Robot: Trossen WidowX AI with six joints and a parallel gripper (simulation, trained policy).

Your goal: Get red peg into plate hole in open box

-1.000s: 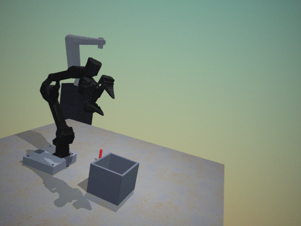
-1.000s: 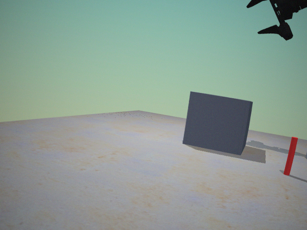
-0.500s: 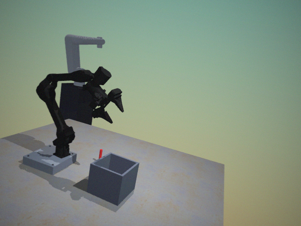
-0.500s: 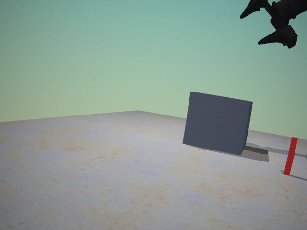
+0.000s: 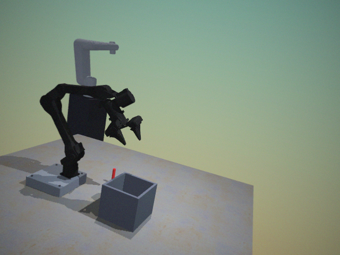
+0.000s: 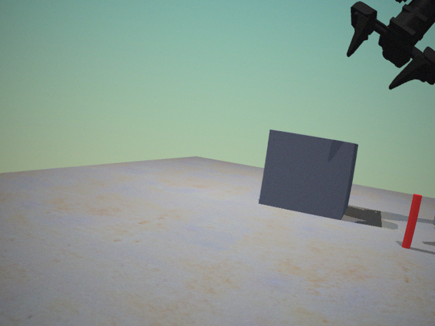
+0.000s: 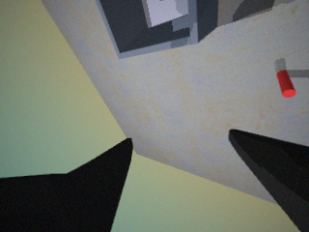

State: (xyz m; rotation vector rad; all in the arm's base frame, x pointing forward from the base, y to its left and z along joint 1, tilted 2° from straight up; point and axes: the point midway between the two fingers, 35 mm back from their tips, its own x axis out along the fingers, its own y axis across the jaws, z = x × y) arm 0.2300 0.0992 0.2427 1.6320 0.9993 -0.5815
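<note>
Nearest in the top view, the open box (image 5: 118, 208) (image 6: 305, 172) (image 7: 145, 51) stands mouth up on the mottled table (image 5: 205, 219) (image 6: 140, 263) (image 7: 169, 97). Part of a pale plate (image 7: 166, 11) shows inside it in the wrist view; its hole cannot be made out. Just beyond the box's far left side, the red peg (image 5: 113, 173) (image 6: 411, 221) (image 7: 286, 84) stands upright on the table, outside the box and apart from it. Left of both: a light grey base block (image 5: 41, 185), carrying the black arm (image 5: 83, 91). The arm bends over to the right and ends in the claw (image 5: 132, 142) (image 6: 369, 71) (image 7: 181, 135), held high above the table, tilted downward. Claw state: released, fingers wide apart, nothing between them, peg well below and untouched. Farthest, behind the arm and past the table's far edge, a dark pedestal (image 5: 85, 118) bears a grey crooked post (image 5: 82, 62), its top reaching right.
</note>
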